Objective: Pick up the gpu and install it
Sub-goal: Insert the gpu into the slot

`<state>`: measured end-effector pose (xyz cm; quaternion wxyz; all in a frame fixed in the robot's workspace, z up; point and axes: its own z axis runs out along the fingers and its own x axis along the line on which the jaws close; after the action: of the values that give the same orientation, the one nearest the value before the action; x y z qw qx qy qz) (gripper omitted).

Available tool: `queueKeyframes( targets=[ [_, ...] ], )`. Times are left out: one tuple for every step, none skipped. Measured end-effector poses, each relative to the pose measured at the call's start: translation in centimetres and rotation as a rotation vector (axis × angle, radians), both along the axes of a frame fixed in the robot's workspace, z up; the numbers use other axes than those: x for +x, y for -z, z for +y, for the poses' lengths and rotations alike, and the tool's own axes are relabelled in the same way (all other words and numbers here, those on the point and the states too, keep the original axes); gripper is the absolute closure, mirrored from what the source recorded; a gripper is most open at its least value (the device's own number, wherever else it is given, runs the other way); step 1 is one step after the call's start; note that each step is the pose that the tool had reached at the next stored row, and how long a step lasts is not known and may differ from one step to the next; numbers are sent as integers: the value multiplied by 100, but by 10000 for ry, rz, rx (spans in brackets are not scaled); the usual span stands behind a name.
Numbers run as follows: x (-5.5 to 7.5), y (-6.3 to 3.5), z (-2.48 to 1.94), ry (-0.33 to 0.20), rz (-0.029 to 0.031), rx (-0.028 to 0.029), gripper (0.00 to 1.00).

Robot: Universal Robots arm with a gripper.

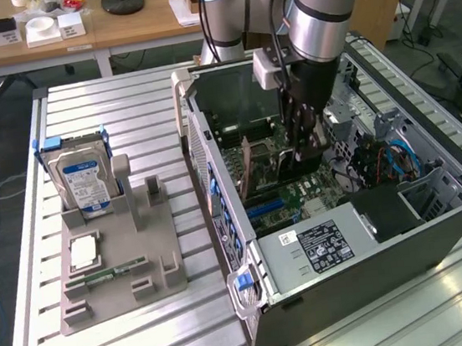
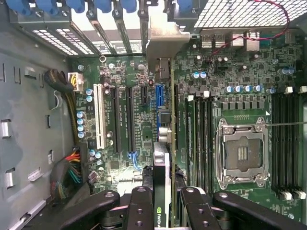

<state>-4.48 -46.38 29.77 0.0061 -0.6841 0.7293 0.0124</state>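
My gripper (image 2: pixel 163 191) is shut on the gpu (image 2: pixel 163 160), a thin card seen edge-on between the black fingers (image 2: pixel 140 203). The card's silver end bracket (image 2: pixel 165 36) reaches the rear slot openings of the case. It stands upright over the green motherboard (image 2: pixel 124 86), in line with the blue expansion slot (image 2: pixel 159 96); I cannot tell whether its edge touches the slot. In the exterior view the gripper (image 1: pixel 304 147) is down inside the open computer case (image 1: pixel 350 247), with the gpu (image 1: pixel 274 163) below it.
An empty CPU socket (image 2: pixel 242 153) and memory slots (image 2: pixel 201 139) lie beside the card. Cable bundles (image 2: pixel 67 175) run along the case wall. Outside the case, a grey fixture (image 1: pixel 123 292) holds a hard drive (image 1: pixel 80 179), a chip (image 1: pixel 85 252) and a memory stick (image 1: pixel 108 274).
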Motion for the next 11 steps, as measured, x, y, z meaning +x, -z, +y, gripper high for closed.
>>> queueKeyframes(
  targets=[
    [0,7,0,-1,0,1,73],
    [-1,14,0,0,-1,1,73],
    [-3,20,0,1,-1,0,73],
    [-3,27,0,1,0,0,73],
    [-4,34,0,1,0,0,73],
    [-5,42,0,1,0,0,73],
    [-6,51,0,1,0,1,73],
    [-7,61,0,1,0,1,73],
    [-6,72,0,0,0,1,73],
    [-7,83,0,1,0,1,73],
    [-7,93,0,1,0,0,73]
  ],
)
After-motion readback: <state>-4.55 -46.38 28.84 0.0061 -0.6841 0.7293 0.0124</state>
